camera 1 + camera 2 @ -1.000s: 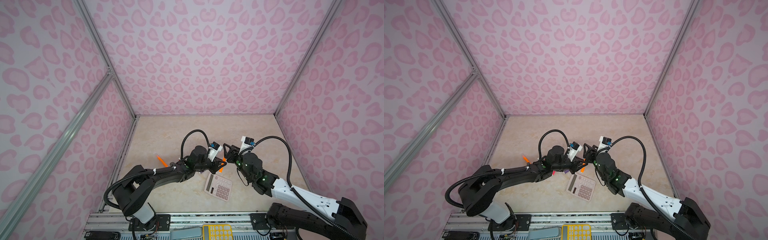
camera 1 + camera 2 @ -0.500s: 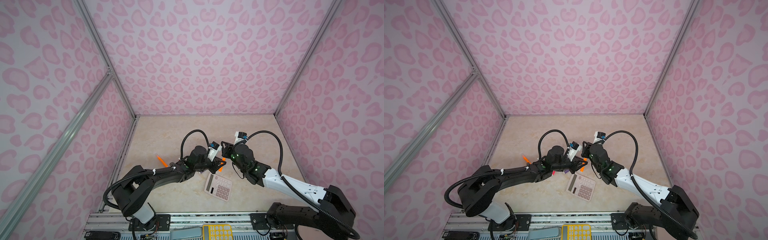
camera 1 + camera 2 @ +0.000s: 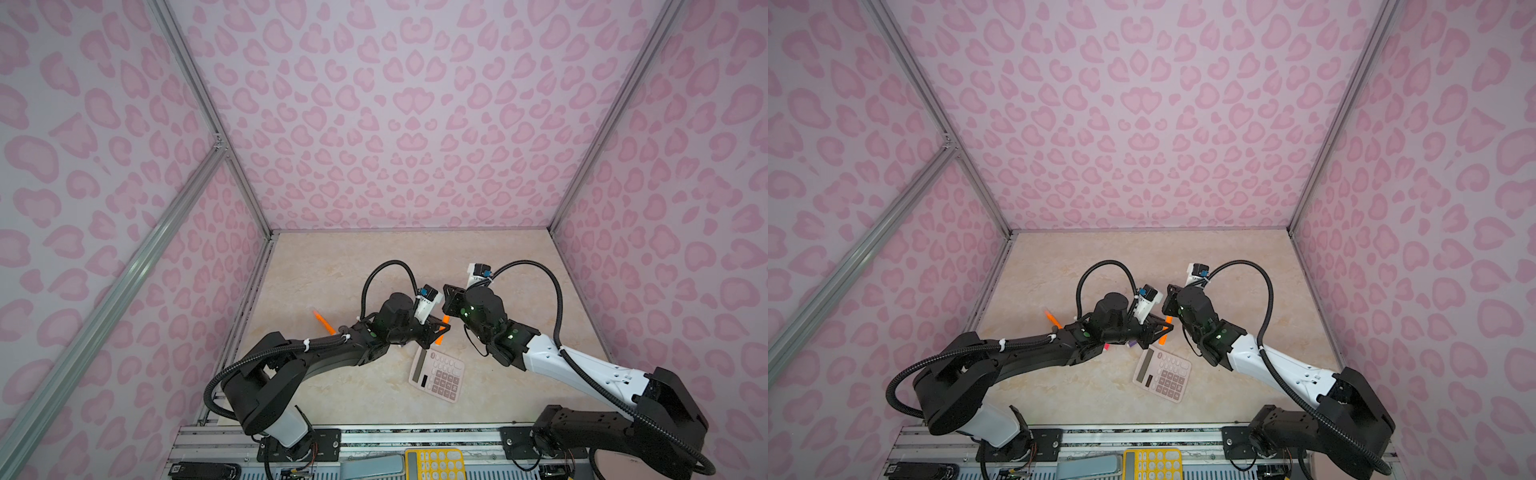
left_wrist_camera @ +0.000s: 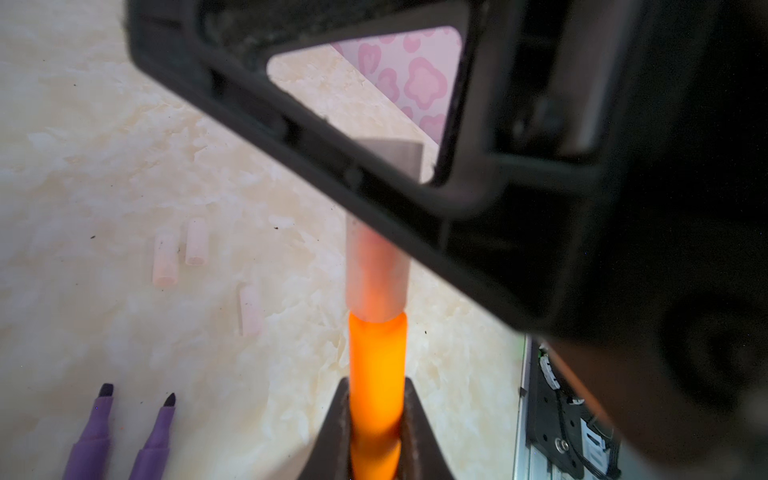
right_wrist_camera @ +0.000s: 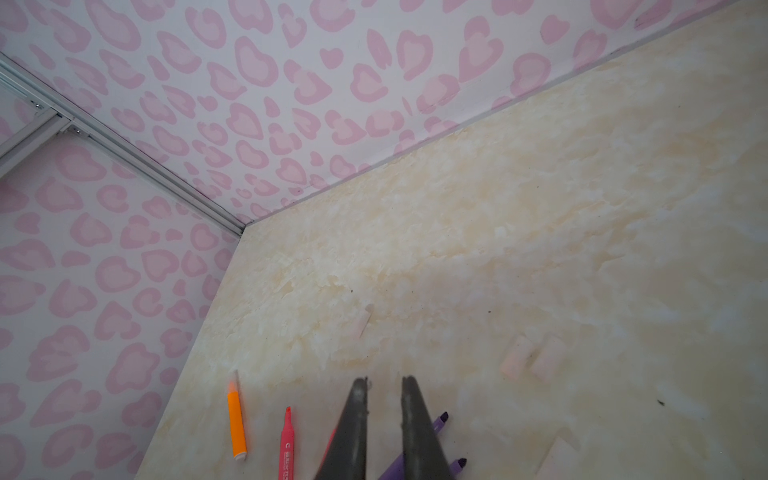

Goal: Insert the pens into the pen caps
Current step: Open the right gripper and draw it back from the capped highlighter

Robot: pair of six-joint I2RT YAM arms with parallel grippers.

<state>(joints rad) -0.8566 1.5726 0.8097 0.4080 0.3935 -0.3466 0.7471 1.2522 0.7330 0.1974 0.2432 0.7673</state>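
Note:
My left gripper is shut on an orange pen, whose tip sits inside a clear pen cap. The cap's middle is hidden behind the black frame of my right gripper, which stands right against it. In the right wrist view the right gripper is shut, with nothing between its fingers. On the floor lie another orange pen, two pink-red pens, two purple pens and four loose caps. In both top views the left gripper meets the right one mid-floor.
A pinkish calculator lies on the marble floor just in front of the two grippers. A yellow calculator sits on the front rail. Pink patterned walls close in the back and both sides.
My right gripper has swung in toward the left gripper's pen and its jaws have closed. The left gripper has kept still with the orange pen.

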